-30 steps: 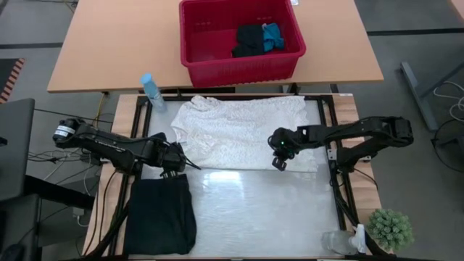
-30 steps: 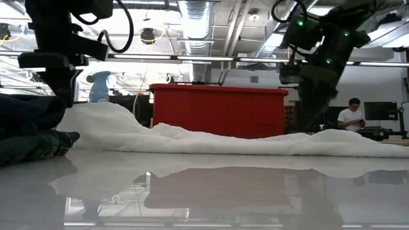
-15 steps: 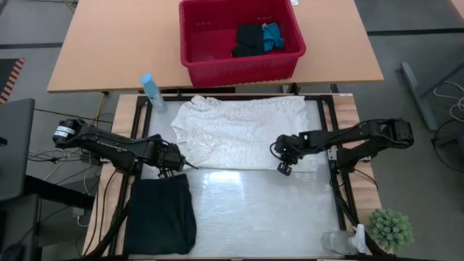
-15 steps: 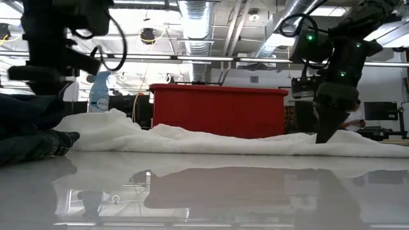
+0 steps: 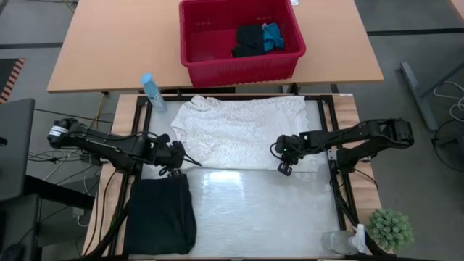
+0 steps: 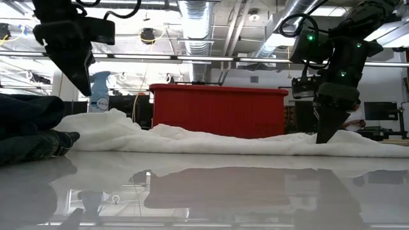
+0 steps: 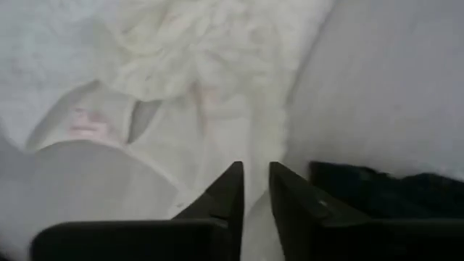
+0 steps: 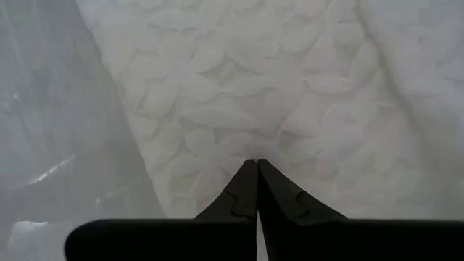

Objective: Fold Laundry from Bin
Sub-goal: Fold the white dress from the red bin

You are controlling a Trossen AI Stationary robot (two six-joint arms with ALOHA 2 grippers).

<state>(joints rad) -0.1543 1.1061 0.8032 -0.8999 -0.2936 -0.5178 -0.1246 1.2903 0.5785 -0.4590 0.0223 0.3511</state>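
Now the right gripper (image 5: 283,170), pinched shut, meets the white garment (image 5: 239,130) at its near edge; left gripper (image 5: 176,161) slightly parted above its corner.

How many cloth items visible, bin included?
4. White garment spread on the table; black garment folded at its front-left corner; black one and blue one in the bin. More may be hidden underneath.
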